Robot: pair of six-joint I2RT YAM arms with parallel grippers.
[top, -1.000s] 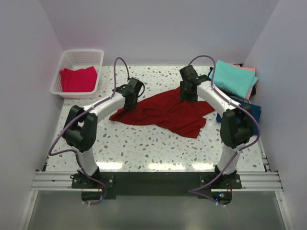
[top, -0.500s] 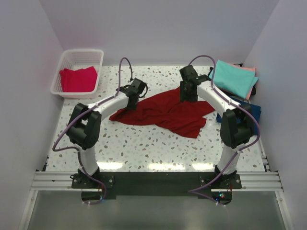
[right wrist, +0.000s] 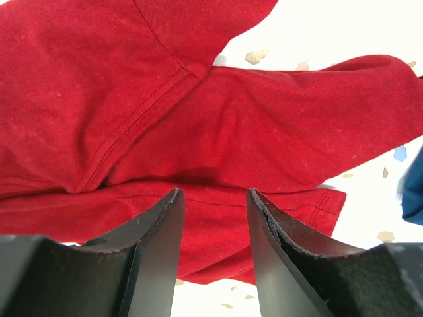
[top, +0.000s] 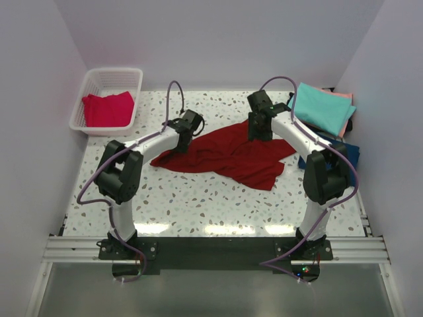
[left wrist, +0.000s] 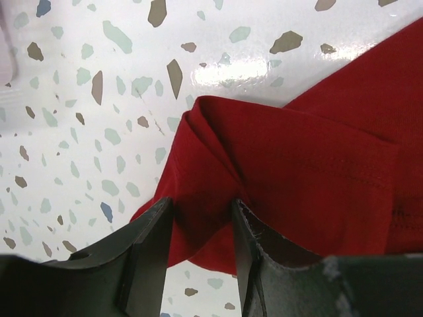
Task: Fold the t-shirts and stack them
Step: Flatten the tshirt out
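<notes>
Five t-shirts: one dark red, one pinkish-red, one teal, one salmon pink and one navy, all plain cloth.
Dark red t-shirt (top: pixel 228 155): lies rumpled in the middle of the speckled table (top: pixel 198 198), reaching from one arm to the other. It is creased, with stitched seams and hems showing up close.
Pinkish-red t-shirt (top: pixel 108 109): bundled inside the basket.
One basket (top: pixel 106 71): white lattice plastic, at the far left corner of the table.
Teal t-shirt (top: pixel 322 109): folded flat on top of a pile at the far right corner.
Salmon pink t-shirt (top: pixel 342 96): under the teal one, with only a strip along the far edge showing.
Navy t-shirt (top: pixel 349 153): at the near side of that pile, partly hidden behind the right arm.
Two arms: white and black, each trailing one purple cable.
Left gripper (top: pixel 189 125): low at the left end of the dark red t-shirt with its jaws part-way apart. A raised fold of the cloth runs into the gap between the fingers (left wrist: pixel 149 251). I cannot tell whether the pads press on it.
Right gripper (top: pixel 259 127): over the far right part of the same shirt, jaws apart, with red cloth below the gap and nothing held.
</notes>
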